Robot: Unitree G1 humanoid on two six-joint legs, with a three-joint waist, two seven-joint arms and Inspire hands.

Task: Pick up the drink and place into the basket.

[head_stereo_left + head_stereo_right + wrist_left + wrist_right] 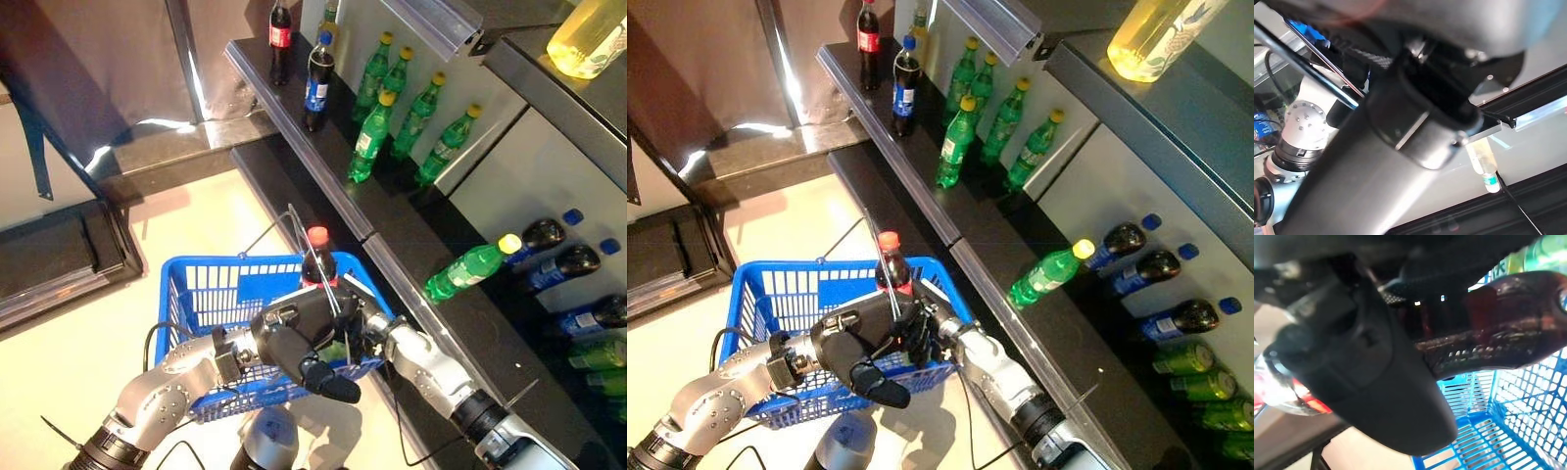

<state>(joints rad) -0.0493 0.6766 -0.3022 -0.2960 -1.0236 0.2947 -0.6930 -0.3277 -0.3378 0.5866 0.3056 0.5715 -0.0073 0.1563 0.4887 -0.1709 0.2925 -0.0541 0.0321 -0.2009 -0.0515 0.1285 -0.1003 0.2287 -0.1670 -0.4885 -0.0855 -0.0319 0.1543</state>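
A dark cola bottle with a red cap (317, 257) is seen at the lower centre of the head views, standing roughly upright with its long axis near vertical. It is held at the far right corner of the blue basket (211, 294), whose raised wire handles cross in front of it. The right hand (923, 333), reaching in from the lower right, is curled around the bottle's lower body. This is confirmed in the right wrist view, where the dark bottle is seen pressed under the fingers (1484, 345) with the blue mesh of the basket beyond it. The bottle is therefore already in that hand's grasp, and the basket's open floor lies below it and toward the left of the frame. Releasing the bottle appears to be what remains.

The left hand (299, 343) is seen at the basket's near rim, next to the right hand. Its fingers seem wrapped about the wire handle or rim, though the exact hold cannot be made out, and its own wrist view shows mostly its dark bulk.

Green bottles with yellow caps (392, 117) stand on the shelf at the upper right.

A red label is seen on the cola bottle, but no writing can be read.
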